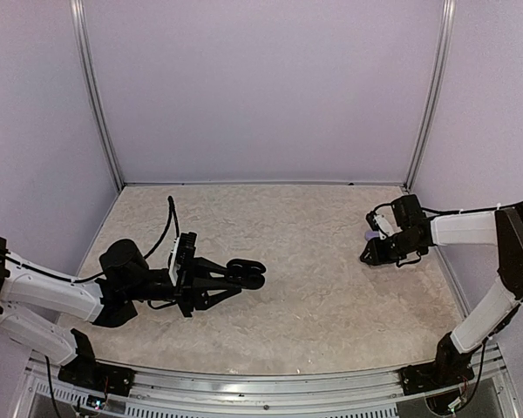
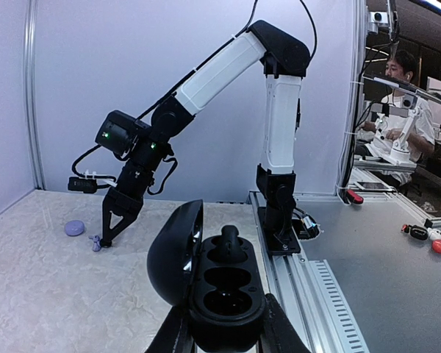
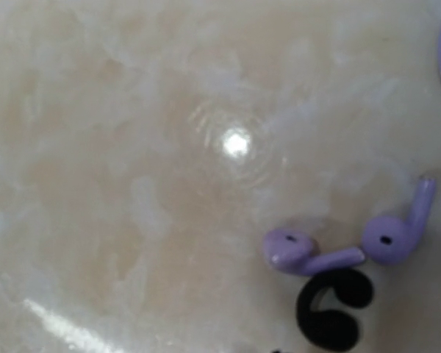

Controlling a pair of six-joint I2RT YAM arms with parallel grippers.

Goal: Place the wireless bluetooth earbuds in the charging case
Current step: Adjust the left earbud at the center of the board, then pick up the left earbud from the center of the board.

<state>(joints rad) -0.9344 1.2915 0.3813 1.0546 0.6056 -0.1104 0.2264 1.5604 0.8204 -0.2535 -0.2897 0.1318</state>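
Left tool (image 1: 241,278) clamping the charging case (image 2: 228,294), right tool (image 2: 105,237) unreadable: could flick lavender earbuds (image 3: 386,239) toward counter's (image 1: 331,296) right edge.

The left gripper (image 1: 242,276) is raised well above the table (image 1: 314,305), its two fingers clamped on a black charging case (image 1: 253,272) at their tips. Well apart from it, the right gripper (image 1: 371,255) points down at the surface, with a small pale lavender object (image 1: 371,233) just beside its fingers.

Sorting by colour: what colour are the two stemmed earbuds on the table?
Lavender earbuds, clearest in the right wrist view.
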